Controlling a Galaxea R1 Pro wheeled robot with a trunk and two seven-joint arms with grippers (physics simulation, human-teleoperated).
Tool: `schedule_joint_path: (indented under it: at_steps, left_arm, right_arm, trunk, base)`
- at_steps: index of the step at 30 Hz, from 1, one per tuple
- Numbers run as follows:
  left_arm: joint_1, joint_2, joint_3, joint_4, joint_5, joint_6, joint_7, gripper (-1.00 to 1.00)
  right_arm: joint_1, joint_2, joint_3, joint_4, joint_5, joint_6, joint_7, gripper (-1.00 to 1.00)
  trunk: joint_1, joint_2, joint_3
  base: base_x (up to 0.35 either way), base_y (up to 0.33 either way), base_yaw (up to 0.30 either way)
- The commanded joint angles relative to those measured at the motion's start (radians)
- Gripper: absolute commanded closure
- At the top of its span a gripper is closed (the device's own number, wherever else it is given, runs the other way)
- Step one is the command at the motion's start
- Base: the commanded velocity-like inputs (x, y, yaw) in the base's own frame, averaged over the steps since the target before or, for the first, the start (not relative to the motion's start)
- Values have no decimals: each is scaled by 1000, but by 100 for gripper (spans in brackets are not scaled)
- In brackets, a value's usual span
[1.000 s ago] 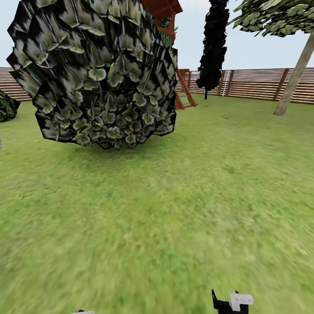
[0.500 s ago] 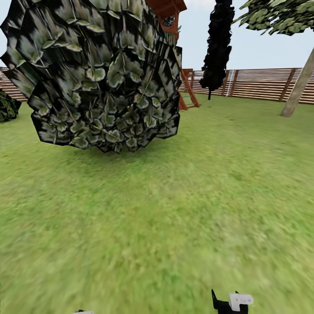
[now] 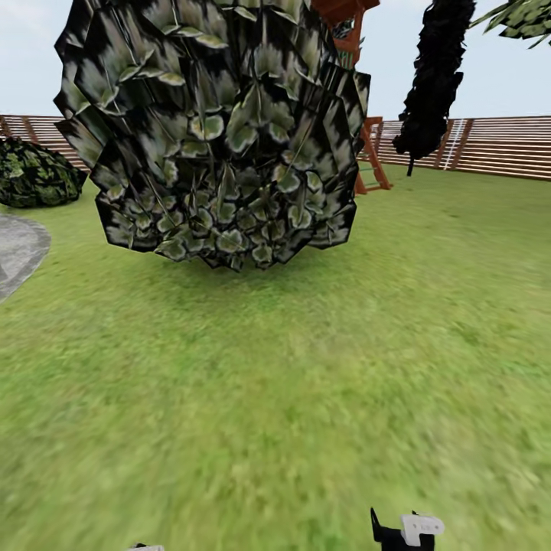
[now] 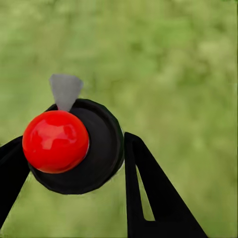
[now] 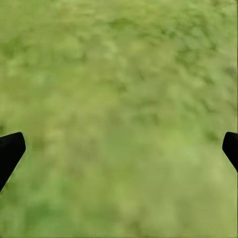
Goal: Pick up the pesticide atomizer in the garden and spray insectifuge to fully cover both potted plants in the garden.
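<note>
- Progress, as a judgement: the pickup looks done. In the left wrist view the left tool [image 4: 74, 163] has its dark fingers on either side of the pesticide atomizer [image 4: 74, 148], a black round body with a red ball top and a small grey nozzle, and appears clamped on it. The spraying is left, and so is reaching both potted plants.
- In the right wrist view the right tool [image 5: 119, 148] stands wide apart, its fingertips at the two edges of the frame, nothing between them, blurred lawn [image 5: 119, 99] beneath.
- Far left of the head view: a curved edge of grey paving [image 3: 19, 249], and above it a low dark bush [image 3: 34, 174] before the slatted wooden fence [image 3: 497, 145].
- Upper centre: a large round bush [image 3: 222, 130] of dark, pale-edged leaves fills much of the frame and hides whatever lies behind it; I judge it the main obstacle to steer around.
- Right of it: a red-brown wooden play structure [image 3: 367, 153], then a tall dark tree [image 3: 436, 76].
- Upper right corner: a fringe of palm leaves [image 3: 524, 15].
</note>
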Motion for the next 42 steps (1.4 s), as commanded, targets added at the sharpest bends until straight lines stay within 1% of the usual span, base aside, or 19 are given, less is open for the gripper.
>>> schedule_joint_path:
  at_steps: [1,7,10,13,20,22,26,28,42]
  left_arm:
    - [-1,0,9,0,-1,-1,-7,100]
    - [-1,2,10,0,2,0,-7,100]
    - [0,4,10,0,34,0,-7,100]
    - [1,6,10,0,52,-1,-7,100]
    - [10,5,10,-1,55,-3,-7,100]
    - [11,5,10,-1,55,-4,-8,100]
    - [12,5,10,-2,55,-5,-8,100]
    - [12,5,10,-2,56,-6,-8,100]
    - [13,3,9,-1,57,-9,-8,100]
  right_arm:
    - [0,0,-8,1,10,-3,0,-100]
    - [0,0,-9,2,10,-3,-1,-100]
    - [0,0,-9,2,10,-3,-1,-100]
    - [0,0,-9,2,10,-3,-2,-100]
    - [0,-1,-10,1,10,-3,-2,-100]
    - [0,-1,-10,2,9,-3,-1,-100]
    - [0,-3,-10,55,9,1,1,-100]
    - [0,-2,-10,64,9,1,1,-100]
    - [0,-3,-10,67,9,1,1,-100]
  trunk:
    - [0,0,-2]
    - [0,0,-6]
    - [0,0,-8]
    - [0,0,-10]
    - [0,0,-14]
    - [0,0,-15]
    - [0,0,-15]
    - [0,0,-15]
    - [0,0,-15]
  base:
    - [339,0,270]
    - [339,32,270]
    - [335,118,270]
    - [334,129,270]
    - [334,124,263]
    - [334,120,90]
    - [334,113,14]
    - [334,112,2]
    - [330,124,0]
